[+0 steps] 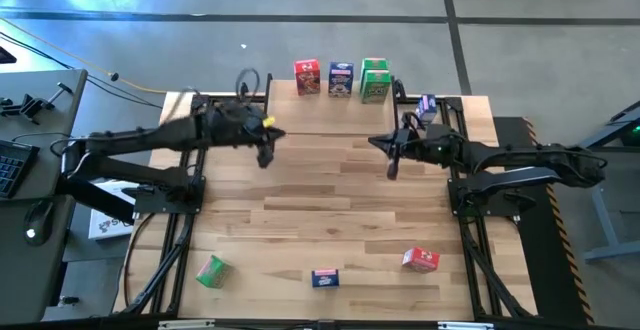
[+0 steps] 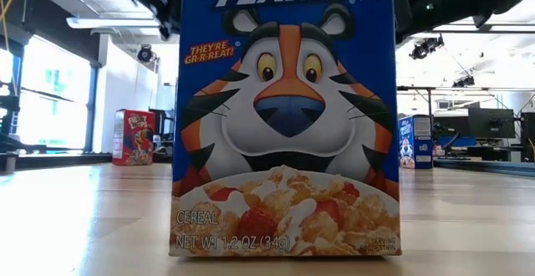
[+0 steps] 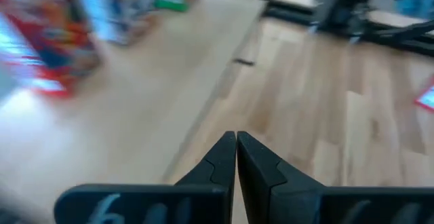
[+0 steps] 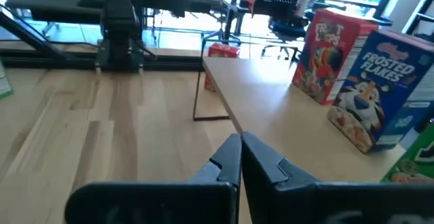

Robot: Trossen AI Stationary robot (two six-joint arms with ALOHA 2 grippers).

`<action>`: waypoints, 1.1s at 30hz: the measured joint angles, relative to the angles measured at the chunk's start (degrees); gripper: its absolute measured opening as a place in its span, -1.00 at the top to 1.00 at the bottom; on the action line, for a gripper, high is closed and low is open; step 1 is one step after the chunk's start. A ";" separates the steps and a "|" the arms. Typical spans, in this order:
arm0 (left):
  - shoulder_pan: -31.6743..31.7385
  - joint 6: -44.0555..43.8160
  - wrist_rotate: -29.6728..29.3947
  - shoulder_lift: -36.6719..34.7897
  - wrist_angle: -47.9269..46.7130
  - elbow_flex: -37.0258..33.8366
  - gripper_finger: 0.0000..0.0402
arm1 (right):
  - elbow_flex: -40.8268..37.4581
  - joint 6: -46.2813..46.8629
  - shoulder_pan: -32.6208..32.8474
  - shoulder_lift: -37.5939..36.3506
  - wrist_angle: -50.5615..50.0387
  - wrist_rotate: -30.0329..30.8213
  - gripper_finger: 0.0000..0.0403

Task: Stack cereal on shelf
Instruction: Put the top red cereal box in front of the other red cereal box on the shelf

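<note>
The shelf (image 1: 330, 115) stands at the table's far middle. On its top board (image 4: 271, 108) stand a red cereal box (image 1: 307, 76), a blue one (image 1: 341, 79) and two green ones (image 1: 375, 80), all upright. Three more boxes lie near the table's front edge: green (image 1: 211, 271), blue (image 1: 325, 278) and red (image 1: 421, 260). My left gripper (image 1: 265, 157) hangs shut by the shelf's left front corner, holding nothing. My right gripper (image 1: 392, 167) hangs shut by its right front corner, also with nothing in it. Both wrist views show fingertips together, the left (image 3: 236, 142) and the right (image 4: 241, 142).
Another blue box (image 1: 427, 105) sits at the far right, beside the right arm. The blue box (image 2: 284, 117) at the front edge fills most of the low view, with a red box (image 2: 134, 138) and a blue one (image 2: 415, 142) behind it. Bare wood lies in the table's middle (image 1: 330, 210).
</note>
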 joint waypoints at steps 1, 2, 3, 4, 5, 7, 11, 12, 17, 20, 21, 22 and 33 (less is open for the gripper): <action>0.87 0.01 -0.61 -0.58 -4.12 2.45 0.96 | -0.09 -0.21 0.28 -0.03 0.01 0.04 1.00; 1.77 0.02 -1.05 -1.07 -8.15 4.81 0.96 | -0.11 -0.22 0.44 0.01 -0.17 0.03 1.00; 2.75 0.06 -1.55 -1.50 -12.07 7.15 0.96 | -0.12 -0.22 0.50 0.02 -0.31 0.00 1.00; 3.76 0.16 -2.18 -1.79 -16.44 9.55 0.96 | -0.12 -0.25 0.61 0.02 -0.31 -0.16 1.00; 4.78 0.44 -2.89 -1.88 -20.41 11.85 0.96 | -0.12 -0.42 0.76 0.02 -0.30 -0.24 1.00; 7.28 1.85 -3.73 -1.72 -28.31 16.07 0.97 | -0.12 -1.44 1.08 0.02 -0.43 -0.25 1.00; 15.18 3.02 -4.09 0.41 -41.78 21.31 0.99 | -0.12 -3.83 1.76 0.02 -0.43 -0.27 1.00; 17.35 3.92 -3.93 1.06 -43.96 21.71 0.99 | -0.12 -4.14 1.83 0.02 -0.42 -0.27 1.00; 26.45 9.84 -3.69 5.59 -46.55 21.84 0.92 | -0.12 -4.48 1.81 0.02 -0.45 -0.30 1.00; 30.28 12.65 -3.00 9.37 -46.54 21.84 0.76 | -0.12 -4.46 1.81 0.02 -0.59 -0.32 1.00; 31.40 13.19 -2.21 10.71 -46.67 21.84 0.70 | -0.12 -4.46 1.81 0.02 -0.77 -0.32 1.00; 32.50 13.70 -1.51 12.05 -46.99 21.84 0.62 | -0.12 -4.46 1.81 0.02 -0.96 -0.34 1.00; 39.74 15.55 -2.61 24.55 -47.73 21.84 -0.13 | -0.14 -3.09 1.81 0.04 -2.81 -0.38 1.00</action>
